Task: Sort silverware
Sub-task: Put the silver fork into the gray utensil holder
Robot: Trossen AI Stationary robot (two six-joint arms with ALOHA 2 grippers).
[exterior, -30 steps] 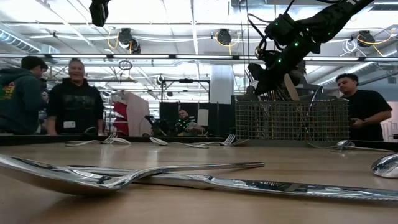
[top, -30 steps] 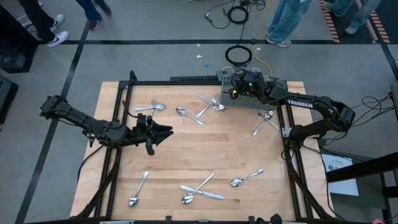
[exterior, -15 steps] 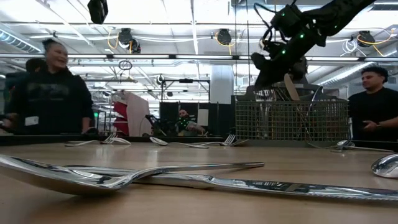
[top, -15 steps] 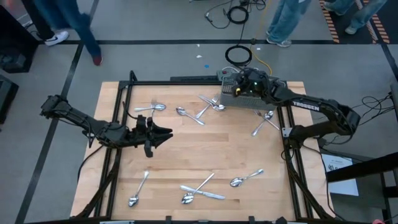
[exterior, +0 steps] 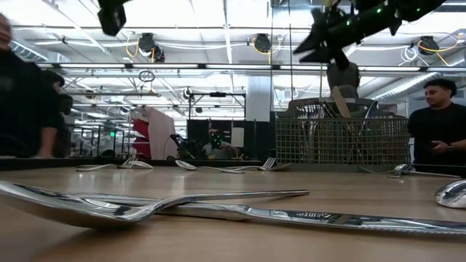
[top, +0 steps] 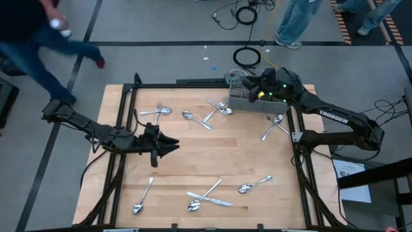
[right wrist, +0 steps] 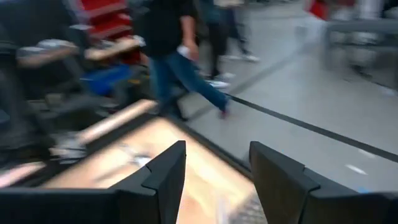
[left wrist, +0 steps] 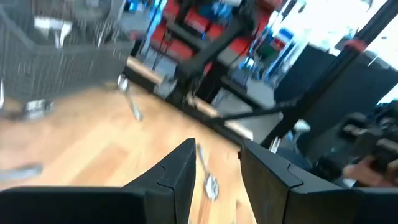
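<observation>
Risen clear of basket [top: 246,100], right claw [top: 252,82] open, empty. Left claw [top: 172,145] parted, empty, hovering mid-tabletop [top: 238,154]. Silverware [top: 209,196] scattered around: light, stiff, slippery; best pinched mid-handle.

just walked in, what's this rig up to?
Two dark arms are sorting shiny metal forks, spoons and knives scattered on the wooden table into a grey wire-mesh basket at the far right corner, which already holds some pieces. The right claw hangs above that basket, open and empty in its wrist view. The left claw hovers over the table's left middle, fingers apart, holding nothing. Roughly a dozen pieces lie loose on the table. People are moving past behind it.
</observation>
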